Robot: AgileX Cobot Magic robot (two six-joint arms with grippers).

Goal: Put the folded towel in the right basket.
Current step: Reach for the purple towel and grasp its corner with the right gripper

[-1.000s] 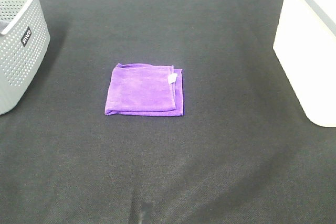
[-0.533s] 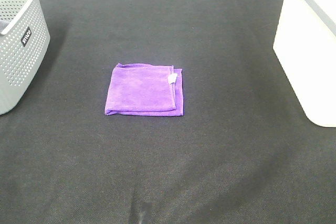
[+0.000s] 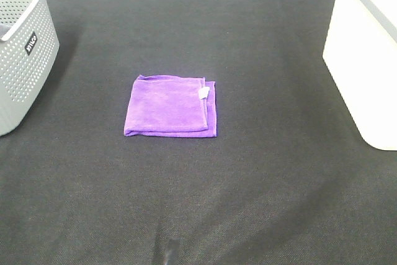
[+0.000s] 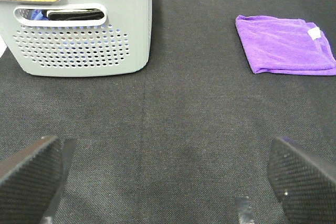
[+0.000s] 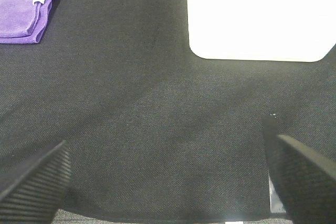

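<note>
A folded purple towel point(image 3: 170, 105) with a small white tag lies flat on the black table, left of centre. It also shows in the left wrist view point(image 4: 286, 51) and in the right wrist view point(image 5: 25, 10). The white right basket point(image 3: 366, 48) stands at the right edge; its wall shows in the right wrist view point(image 5: 260, 17). My left gripper point(image 4: 168, 179) is open and empty over bare table, well short of the towel. My right gripper point(image 5: 168, 174) is open and empty near the table's front edge. Neither gripper shows in the exterior high view.
A grey perforated basket point(image 3: 22, 41) stands at the left edge, and the left wrist view point(image 4: 81, 24) shows dark items inside it. The black cloth-covered table point(image 3: 205, 203) stretches between the two baskets.
</note>
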